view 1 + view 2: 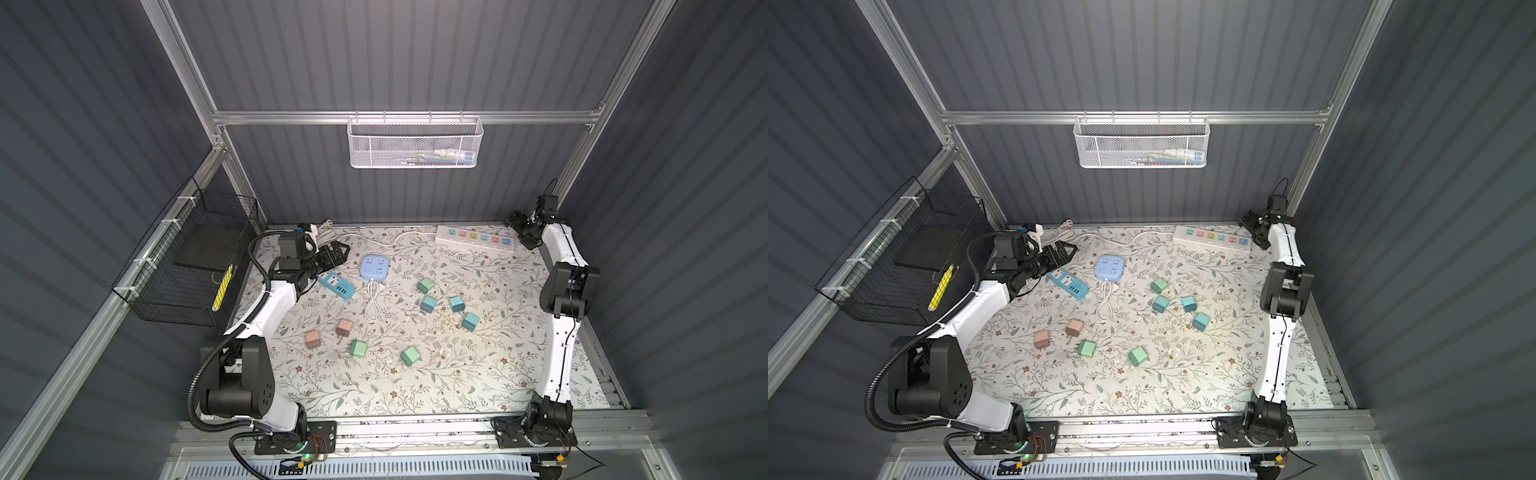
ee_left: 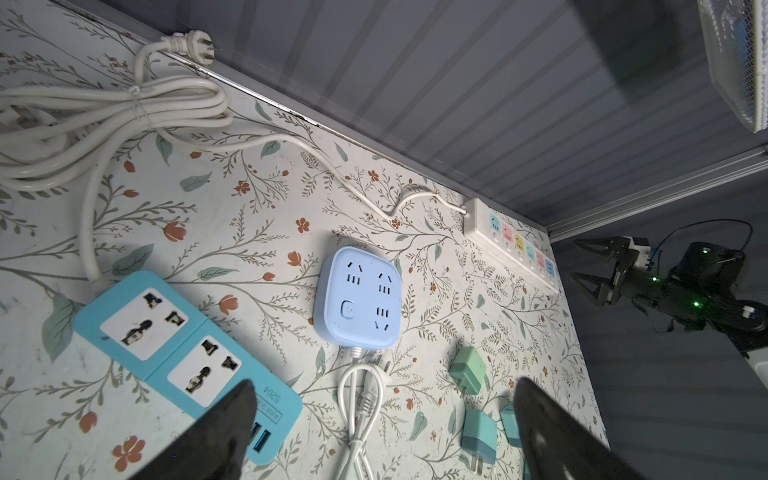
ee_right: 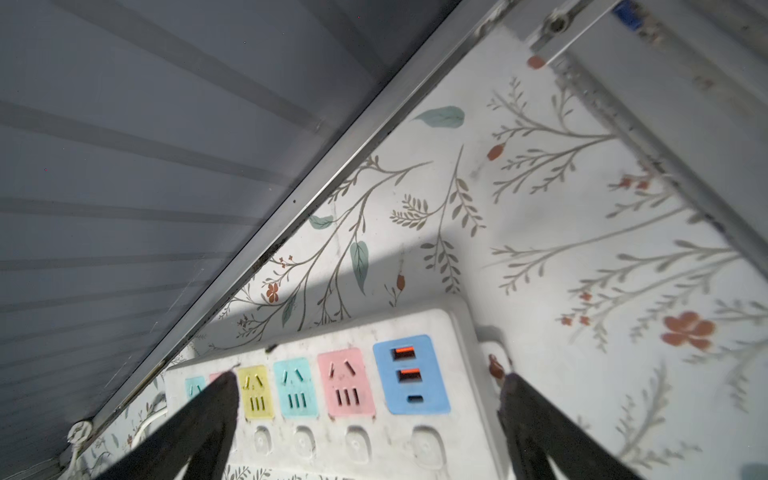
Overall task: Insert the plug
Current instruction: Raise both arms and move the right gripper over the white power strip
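1. Floral-printed mat (image 1: 415,386) covers the tabletop. In both top views eight cube-shaped plugs lie loose on it between the arms, apart from every socket: two pink plugs (image 1: 312,340), three green plugs (image 1: 358,348) and three teal plugs (image 1: 427,304).
2. The left gripper (image 1: 343,252) hovers near the far-left corner, jaws spread wide, holding nothing. Only its wrist view shows the socket faces close up: a rounded pale-blue square hub (image 2: 359,303), a glossy teal strip (image 2: 166,345) with USB ports, and a tied coil of white cable (image 2: 104,112).
3. The right gripper (image 1: 519,230) hangs at the far-right corner, equally wide and empty. Only its wrist view resolves the white strip (image 3: 332,440), with pastel panels and orange-tongued USB slots.
4. A white perforated-metal basket (image 1: 415,143) hangs on the rear rail; its contents are too blurred to name.
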